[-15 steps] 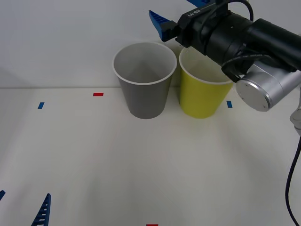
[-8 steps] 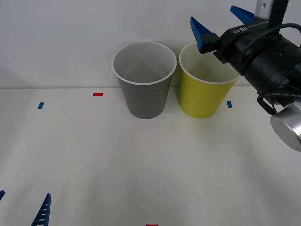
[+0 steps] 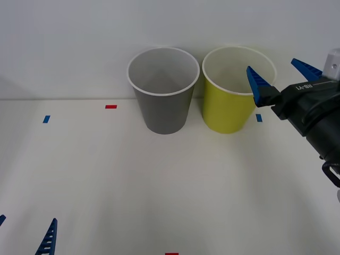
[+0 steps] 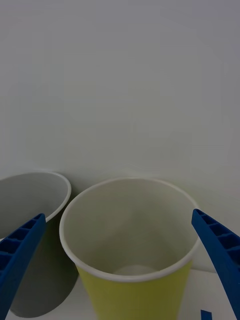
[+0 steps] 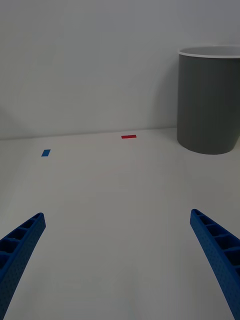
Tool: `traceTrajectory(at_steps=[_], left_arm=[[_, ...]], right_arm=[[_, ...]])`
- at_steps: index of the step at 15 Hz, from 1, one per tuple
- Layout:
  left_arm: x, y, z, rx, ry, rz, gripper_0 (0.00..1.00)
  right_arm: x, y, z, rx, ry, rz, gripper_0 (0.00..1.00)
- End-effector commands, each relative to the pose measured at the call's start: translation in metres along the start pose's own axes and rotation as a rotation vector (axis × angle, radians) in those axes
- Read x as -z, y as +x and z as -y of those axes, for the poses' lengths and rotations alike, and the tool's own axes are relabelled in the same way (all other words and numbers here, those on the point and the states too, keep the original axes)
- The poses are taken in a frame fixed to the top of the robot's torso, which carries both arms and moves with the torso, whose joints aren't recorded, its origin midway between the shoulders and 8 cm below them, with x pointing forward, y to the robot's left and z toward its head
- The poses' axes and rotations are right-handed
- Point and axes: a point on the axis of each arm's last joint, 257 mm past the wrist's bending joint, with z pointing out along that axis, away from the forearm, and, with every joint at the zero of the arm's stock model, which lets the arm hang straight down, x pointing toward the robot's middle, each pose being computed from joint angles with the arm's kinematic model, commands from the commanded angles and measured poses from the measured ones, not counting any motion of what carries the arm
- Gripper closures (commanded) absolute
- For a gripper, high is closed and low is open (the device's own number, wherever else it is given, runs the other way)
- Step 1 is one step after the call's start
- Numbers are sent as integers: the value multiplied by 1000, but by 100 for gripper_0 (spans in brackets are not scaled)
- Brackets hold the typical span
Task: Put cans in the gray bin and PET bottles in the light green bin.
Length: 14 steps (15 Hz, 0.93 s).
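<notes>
The gray bin (image 3: 163, 90) and the light green bin (image 3: 235, 89) are standing upright side by side at the back of the white table (image 3: 159, 180), almost touching, and both are showing bare white insides with nothing that I can see lying in them. The right gripper (image 3: 281, 75) is hanging just in front of the light green bin's rim, its blue fingers (image 4: 220, 250) spread wide and holding nothing. The left gripper (image 5: 120, 260) is waiting low over the table's near left corner, fingers likewise apart, with red tape (image 3: 110, 107) and blue tape (image 3: 46, 119) marks lying on the table beyond it.

The gray bin (image 3: 163, 90) stands just left of the light green bin (image 3: 234, 90) on the table (image 3: 159, 186).
</notes>
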Motion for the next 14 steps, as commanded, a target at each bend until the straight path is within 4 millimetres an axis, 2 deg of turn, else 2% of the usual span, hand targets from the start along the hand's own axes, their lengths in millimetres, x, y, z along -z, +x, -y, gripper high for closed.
traceTrajectory(at_steps=[1, 5, 8, 14], left_arm=[[0, 0, 0, 0, 0, 0, 0], [0, 0, 0, 0, 0, 0, 0], [0, 0, 0, 0, 0, 0, 0], [0, 0, 0, 0, 0, 0, 0]], right_arm=[[18, 18, 5, -31, 17, -10, 0], [33, 42, 11, -109, 66, -25, 0], [39, 57, 6, -80, 115, -24, 0], [67, 89, 8, 26, 102, -4, 0]])
